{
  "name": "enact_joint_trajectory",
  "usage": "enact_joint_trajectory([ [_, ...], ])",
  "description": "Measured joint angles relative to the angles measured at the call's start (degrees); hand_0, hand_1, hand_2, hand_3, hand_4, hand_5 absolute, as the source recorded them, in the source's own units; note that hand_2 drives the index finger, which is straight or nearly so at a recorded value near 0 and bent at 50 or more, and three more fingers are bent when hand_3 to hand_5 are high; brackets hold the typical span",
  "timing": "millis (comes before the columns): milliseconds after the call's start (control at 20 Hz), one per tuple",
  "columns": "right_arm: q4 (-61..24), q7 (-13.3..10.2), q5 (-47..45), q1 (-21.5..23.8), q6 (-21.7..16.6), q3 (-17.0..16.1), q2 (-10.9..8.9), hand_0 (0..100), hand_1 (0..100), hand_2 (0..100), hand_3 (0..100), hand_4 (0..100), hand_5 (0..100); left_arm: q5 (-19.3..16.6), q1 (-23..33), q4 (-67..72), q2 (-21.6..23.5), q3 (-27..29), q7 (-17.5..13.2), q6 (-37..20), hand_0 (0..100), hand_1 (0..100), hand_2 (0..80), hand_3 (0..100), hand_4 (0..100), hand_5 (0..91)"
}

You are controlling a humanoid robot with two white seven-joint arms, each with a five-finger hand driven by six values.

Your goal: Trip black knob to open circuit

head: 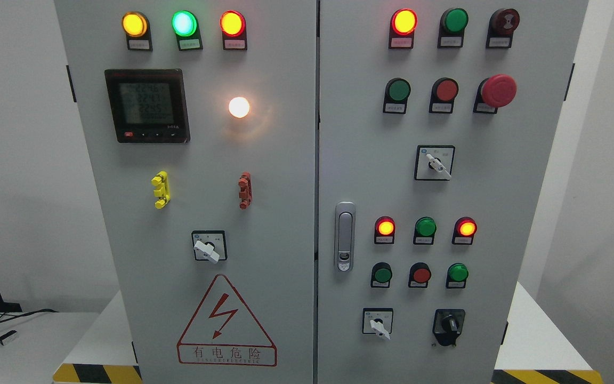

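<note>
You find the black knob (pixel 450 324) low on the right door (pixel 499 186), beside a white switch (pixel 379 326). It looks small, hard and stiff. Pinch its raised middle bar and twist. No hands show, so you cannot tell about fingers.

On the pale grey cabinet (pixel 285 213), a black knob (pixel 450 323) is seen low on the right door, a red mushroom button (pixel 499 89) above it, a red-outlined lightning triangle (pixel 226 320) on the left door, and yellow-and-black striped tape (pixel 96 373) beside the cabinet's base.
</note>
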Motion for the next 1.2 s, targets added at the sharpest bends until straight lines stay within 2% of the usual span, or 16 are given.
enact_joint_trajectory([
  [650, -0.7, 0.4, 0.0, 0.3, 0.3, -1.1, -0.12, 18, 32, 0, 10, 7, 0, 0.0, 0.0, 0.0, 0.0, 0.0, 0.0, 0.0, 12, 39, 0.0, 0, 0, 0.0],
  [900, -5.1, 0.7, 0.3, 3.6, 1.0, -1.2, -0.15, 18, 31, 0, 7, 5, 0, 0.0, 0.0, 0.0, 0.0, 0.0, 0.0, 0.0, 12, 39, 0.0, 0, 0, 0.0],
  [1050, -9.6, 2.6, 0.4, 6.9, 1.2, -1.2, -0.16, 19, 29, 0, 6, 6, 0, 0.0, 0.0, 0.0, 0.0, 0.0, 0.0, 0.0, 12, 39, 0.0, 0, 0, 0.0],
  [1200, -15.1, 3.3, 0.4, 10.4, 0.6, -1.2, -0.16, 20, 29, 0, 9, 14, 0, 0.0, 0.0, 0.0, 0.0, 0.0, 0.0, 0.0, 12, 39, 0.0, 0, 0, 0.0],
])
